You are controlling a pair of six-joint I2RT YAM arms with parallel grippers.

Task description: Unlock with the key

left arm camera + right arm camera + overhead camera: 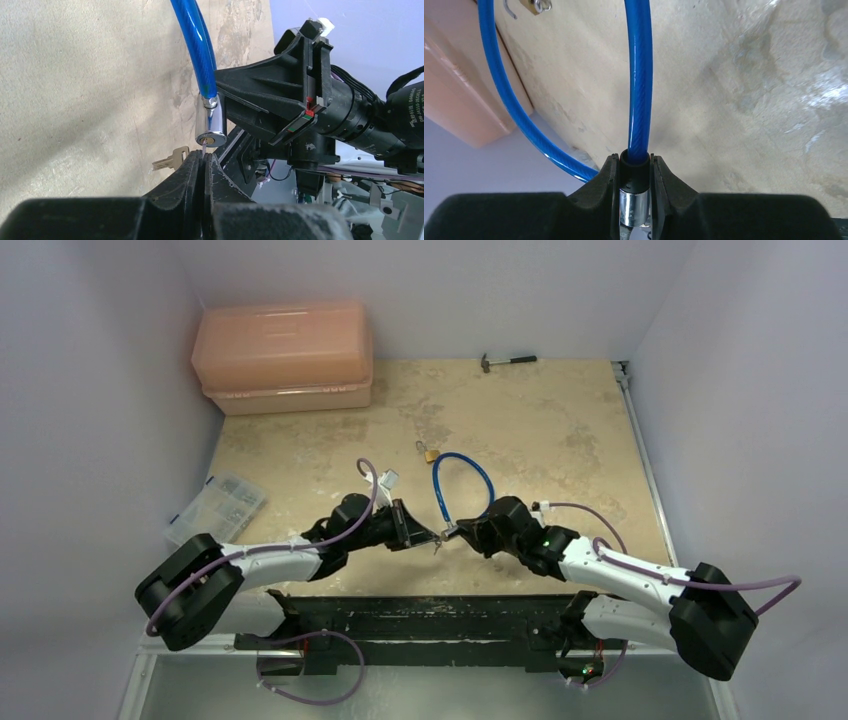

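Note:
My left gripper (205, 156) is shut on the key (204, 148). Only its thin blade shows above the jaws, with the tip at the brass keyhole in the silver lock cylinder (211, 122). A second key (171, 159) of the bunch hangs to the left of the jaws. My right gripper (635, 167) is shut on the lock cylinder (634, 205) at the end of the blue cable (639, 75). In the top view the left gripper (432, 538) and the right gripper (452, 531) meet tip to tip at the table's near middle, with the cable loop (470, 472) behind them.
A small brass padlock (431, 453) lies by the far side of the cable loop. A pink plastic box (285, 355) stands at the back left, a small hammer (507, 361) at the back wall, and a clear parts organiser (216, 508) at the left edge.

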